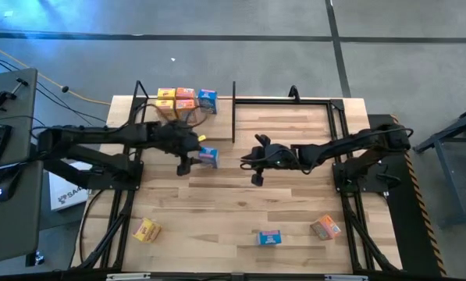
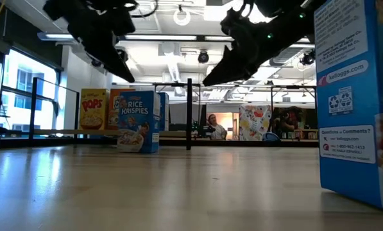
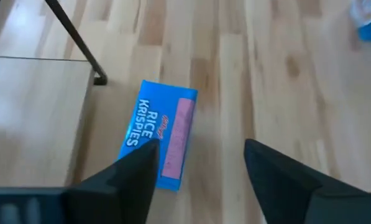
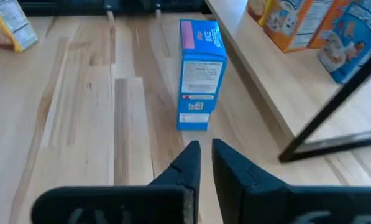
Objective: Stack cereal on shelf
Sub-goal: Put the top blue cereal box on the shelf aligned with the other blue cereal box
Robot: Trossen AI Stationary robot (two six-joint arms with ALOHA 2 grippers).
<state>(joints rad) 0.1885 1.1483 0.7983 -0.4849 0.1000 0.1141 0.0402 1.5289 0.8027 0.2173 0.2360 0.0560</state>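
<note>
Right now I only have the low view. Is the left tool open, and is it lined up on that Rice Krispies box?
Observer: Open. The left tool hangs over the Rice Krispies box, which sits nearer one finger than the other.
Operator: Right tool?
Observer: The right tool is shut and empty, pointing at the same box from the other side.
Operator: Is the box on the shelf?
Observer: No. It stands on the table, just beside the shelf.
Operator: Other loose boxes?
Observer: Three near the front edge: yellow box, blue box, orange box.
</note>
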